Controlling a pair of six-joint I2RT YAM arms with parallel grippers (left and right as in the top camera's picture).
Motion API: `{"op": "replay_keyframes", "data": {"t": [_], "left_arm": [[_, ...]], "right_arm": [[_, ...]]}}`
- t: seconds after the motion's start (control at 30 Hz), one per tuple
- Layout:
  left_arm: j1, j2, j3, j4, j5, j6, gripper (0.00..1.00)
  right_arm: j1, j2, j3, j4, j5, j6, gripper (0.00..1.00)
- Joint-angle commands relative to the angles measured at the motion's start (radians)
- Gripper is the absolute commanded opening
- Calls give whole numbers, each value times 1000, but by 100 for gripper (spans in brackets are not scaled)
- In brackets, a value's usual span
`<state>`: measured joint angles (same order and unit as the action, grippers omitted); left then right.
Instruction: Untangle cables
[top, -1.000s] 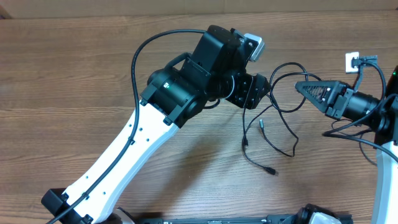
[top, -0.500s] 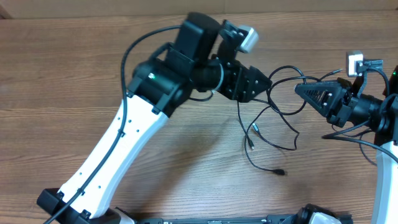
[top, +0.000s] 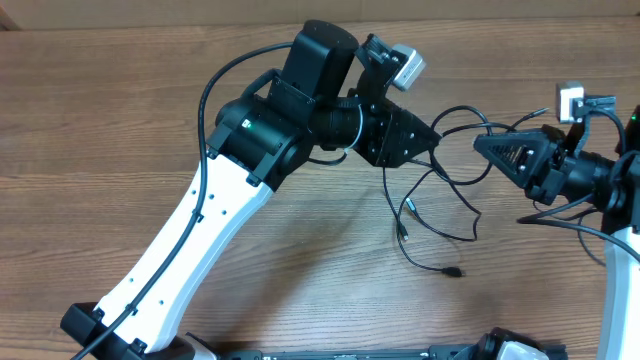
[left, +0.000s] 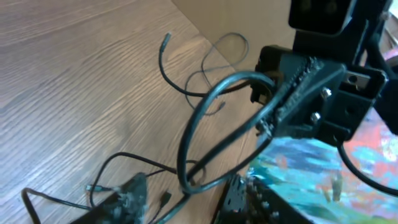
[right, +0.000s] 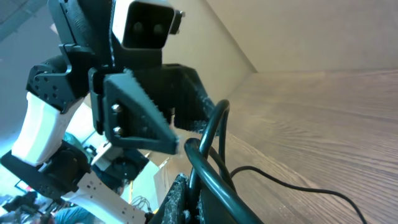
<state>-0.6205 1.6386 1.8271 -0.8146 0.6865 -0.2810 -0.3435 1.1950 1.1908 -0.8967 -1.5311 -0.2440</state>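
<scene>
The cables (top: 440, 172) are thin black cords looped in a tangle above the wood between my two grippers. Loose plug ends (top: 455, 272) trail toward the front. My left gripper (top: 425, 135) hovers at the tangle's left side. In the left wrist view its jaws (left: 186, 186) stand open, with a cord loop (left: 193, 124) running through the gap. My right gripper (top: 482, 143) points left from the right side. It is shut on a cord (right: 214, 124) that rises from between its fingers (right: 189, 183).
The left arm's thick black wire (top: 215, 90) arches over the back left of the wooden table (top: 120, 130). The right arm's own wires (top: 570, 215) hang at the right edge. A small white camera (top: 570, 97) sits on the right arm.
My left gripper has swung up and toward the right gripper, and its jaws have narrowed. The tangle has shifted a little to the right, and the front plug end has slid right. The right gripper stays shut.
</scene>
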Motion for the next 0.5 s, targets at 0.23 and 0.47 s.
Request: {"op": "replay_keyframes", "data": {"t": [0.23, 0.47], "left_arm": [[-2, 18, 14, 11, -39, 13, 44], [-2, 32, 14, 8, -40, 12, 35]], "right_arm": [[102, -2, 8, 55, -39, -23, 4], [102, -2, 8, 53, -39, -22, 4]]}}
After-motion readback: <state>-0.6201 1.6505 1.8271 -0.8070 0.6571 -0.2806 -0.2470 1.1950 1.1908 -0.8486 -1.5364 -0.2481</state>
